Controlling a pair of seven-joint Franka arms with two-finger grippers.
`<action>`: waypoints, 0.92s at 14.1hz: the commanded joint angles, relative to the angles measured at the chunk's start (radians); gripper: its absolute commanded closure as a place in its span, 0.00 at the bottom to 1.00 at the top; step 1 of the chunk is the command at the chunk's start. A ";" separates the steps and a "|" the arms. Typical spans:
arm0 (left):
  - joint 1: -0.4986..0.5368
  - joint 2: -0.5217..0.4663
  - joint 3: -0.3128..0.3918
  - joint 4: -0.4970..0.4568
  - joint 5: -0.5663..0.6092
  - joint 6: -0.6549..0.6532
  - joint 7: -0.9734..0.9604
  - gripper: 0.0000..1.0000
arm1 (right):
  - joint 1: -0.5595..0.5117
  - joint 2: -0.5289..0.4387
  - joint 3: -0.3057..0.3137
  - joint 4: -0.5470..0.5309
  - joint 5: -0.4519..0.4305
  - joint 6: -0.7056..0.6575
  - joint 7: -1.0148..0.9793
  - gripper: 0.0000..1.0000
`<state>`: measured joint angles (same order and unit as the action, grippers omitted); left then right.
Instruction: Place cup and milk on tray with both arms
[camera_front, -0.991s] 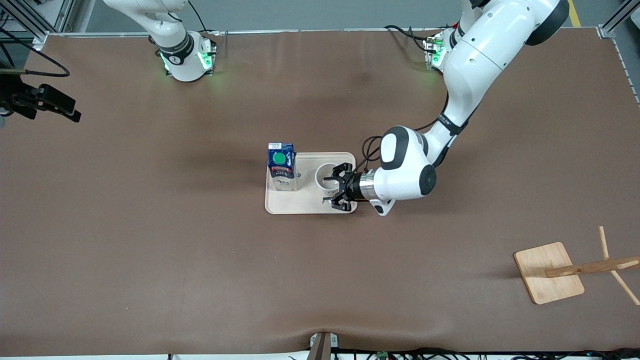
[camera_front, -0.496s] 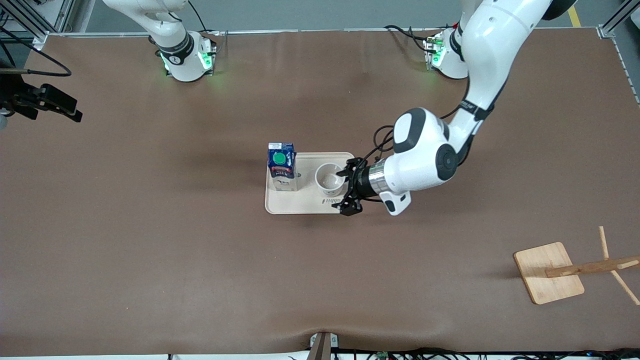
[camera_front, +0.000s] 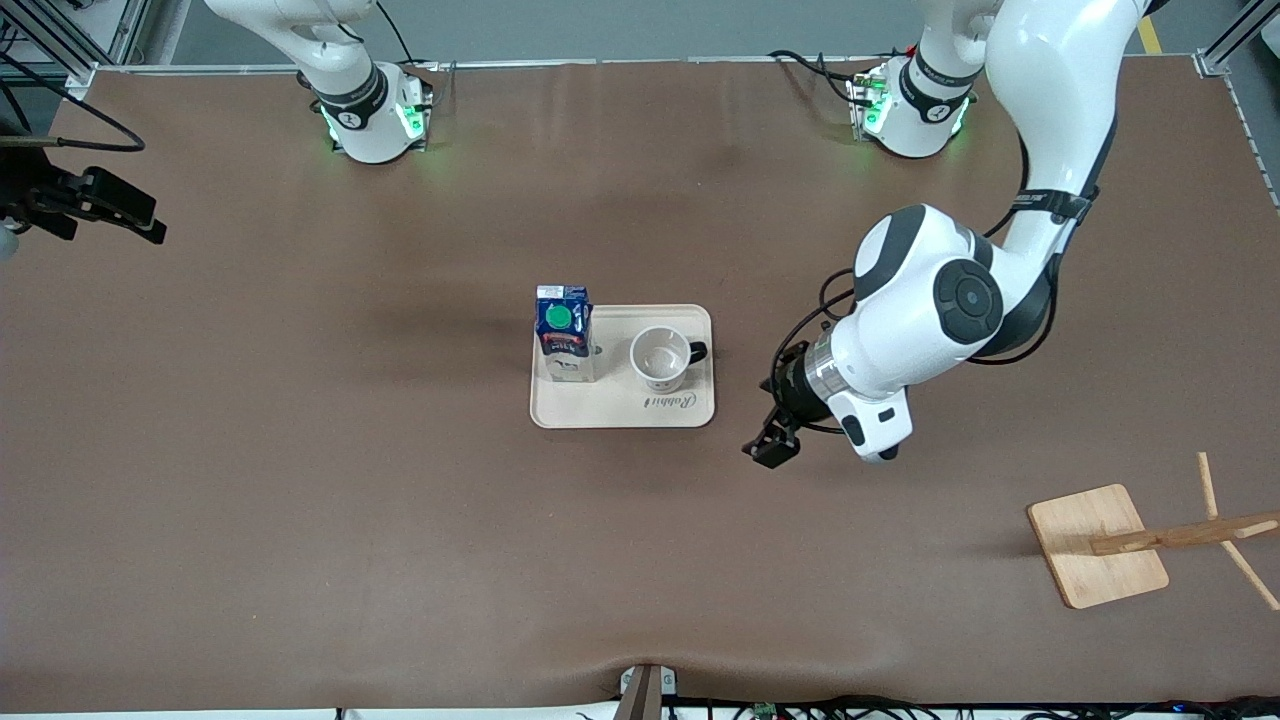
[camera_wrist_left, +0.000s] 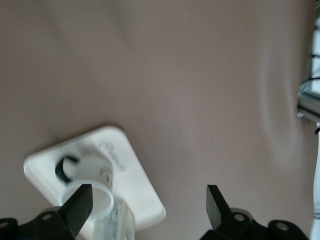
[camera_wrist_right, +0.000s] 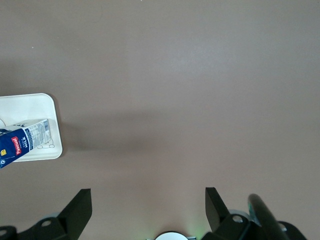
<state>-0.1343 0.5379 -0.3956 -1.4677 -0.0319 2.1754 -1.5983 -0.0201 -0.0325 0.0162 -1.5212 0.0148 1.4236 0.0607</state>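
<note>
The cream tray (camera_front: 620, 408) lies mid-table. On it the milk (camera_front: 562, 335) stands upright at the end toward the right arm. Beside it stands the white cup (camera_front: 658, 358), its black handle pointing toward the left arm's end. My left gripper (camera_front: 770, 418) hangs open and empty over bare table just off the tray's edge, at the left arm's end. In the left wrist view the tray (camera_wrist_left: 137, 172) shows between the fingers (camera_wrist_left: 80, 202). My right gripper (camera_wrist_right: 147, 200) is open and empty, waiting high over bare table, with the tray (camera_wrist_right: 30, 105) and milk (camera_wrist_right: 22, 140) far off.
A square wooden board (camera_front: 1080, 520) with a wooden stick stand (camera_front: 1190, 532) lies near the front corner at the left arm's end. My right gripper (camera_front: 95, 200) juts in at the table's edge at the right arm's end.
The left gripper opened, let go of the cup and drew back off the tray toward the left arm's end. The cup stays on the tray.
</note>
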 joint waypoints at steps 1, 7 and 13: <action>0.001 -0.029 0.003 0.006 0.165 -0.068 0.088 0.00 | 0.005 -0.017 -0.012 -0.007 -0.009 0.029 -0.018 0.00; 0.142 -0.108 0.000 0.006 0.185 -0.159 0.470 0.00 | 0.008 -0.018 -0.012 -0.008 -0.009 0.055 -0.018 0.00; 0.303 -0.268 -0.002 0.006 0.170 -0.333 0.892 0.00 | 0.006 -0.018 -0.012 -0.008 -0.009 0.040 -0.018 0.00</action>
<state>0.1475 0.3365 -0.3943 -1.4391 0.1398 1.8926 -0.8013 -0.0152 -0.0327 0.0091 -1.5213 0.0148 1.4745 0.0521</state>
